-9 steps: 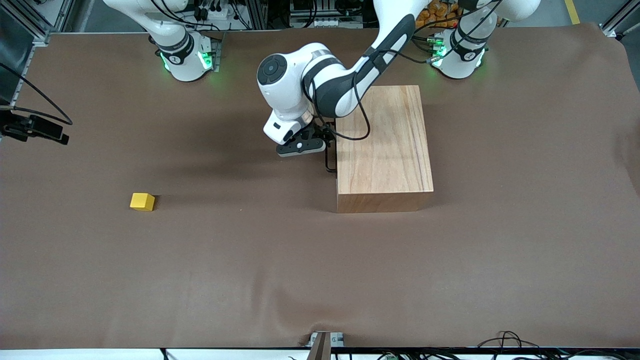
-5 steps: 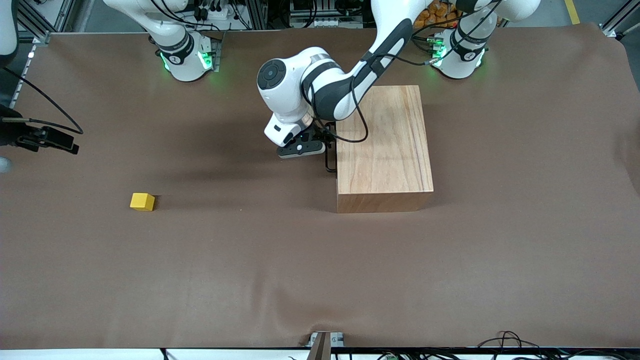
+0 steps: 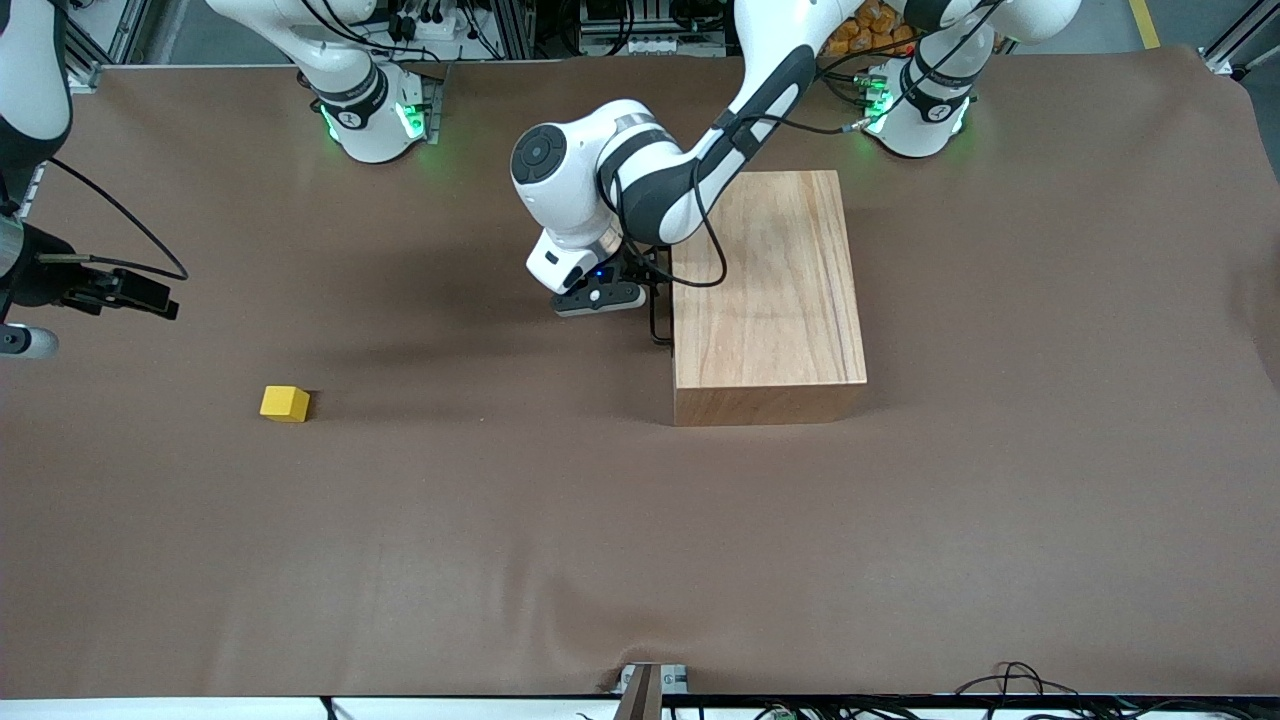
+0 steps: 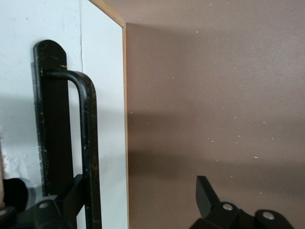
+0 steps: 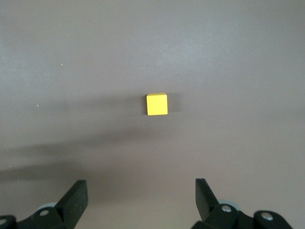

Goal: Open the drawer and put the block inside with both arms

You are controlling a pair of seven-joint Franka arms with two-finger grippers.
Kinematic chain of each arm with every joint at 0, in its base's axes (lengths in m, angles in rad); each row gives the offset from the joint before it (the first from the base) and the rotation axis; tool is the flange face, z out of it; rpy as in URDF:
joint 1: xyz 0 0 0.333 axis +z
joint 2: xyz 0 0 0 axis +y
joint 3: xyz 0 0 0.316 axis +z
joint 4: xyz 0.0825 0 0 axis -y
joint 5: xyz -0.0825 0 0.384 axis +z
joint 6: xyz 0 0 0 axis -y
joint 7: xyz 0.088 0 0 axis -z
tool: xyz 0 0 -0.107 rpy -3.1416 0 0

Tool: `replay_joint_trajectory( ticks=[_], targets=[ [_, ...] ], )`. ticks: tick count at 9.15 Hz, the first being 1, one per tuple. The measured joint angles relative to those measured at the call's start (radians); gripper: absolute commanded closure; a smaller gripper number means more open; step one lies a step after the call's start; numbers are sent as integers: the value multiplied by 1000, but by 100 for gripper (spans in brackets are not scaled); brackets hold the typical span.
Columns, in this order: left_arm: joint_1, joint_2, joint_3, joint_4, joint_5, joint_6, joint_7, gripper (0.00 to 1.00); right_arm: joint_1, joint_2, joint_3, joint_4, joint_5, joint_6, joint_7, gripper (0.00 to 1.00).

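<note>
Left claw (image 4: 138, 202), wide, straddles the shut drawer's (image 4: 102, 114) handle (image 4: 88, 143), so closing and pulling comes next; right claw (image 5: 140, 202), wide, hovers above the block (image 5: 157, 104).

I see even, bright overhead light on the brown counter (image 3: 640, 560), soft shadows trailing beside the block (image 3: 285, 403) and box (image 3: 768, 290), green glow at the bases, everything sharp, no glare.

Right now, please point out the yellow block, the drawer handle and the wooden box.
block (image 5: 157, 104), right wrist view, top face.
drawer handle (image 4: 88, 143), left wrist view, long black bar.
wooden box (image 3: 770, 290), front view, top panel.
</note>
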Motion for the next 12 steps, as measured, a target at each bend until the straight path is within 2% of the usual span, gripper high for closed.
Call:
replay_joint_trajectory(
  ticks=[3,5,7,12],
  targets=[
    [-22,4,-2,0,-1,32,-22,0,-1,13,0,-171,0,203,0,0],
    [-28,7,-2,0,-11,64,-24,0,-2,51,-1,-240,1,280,2,0],
    [-37,7,-3,0,-35,112,-27,0,-9,133,-5,-249,2,342,-1,0],
    [-60,13,-3,1,-42,205,-42,0,-36,367,-10,-251,2,592,-151,0]
  ],
)
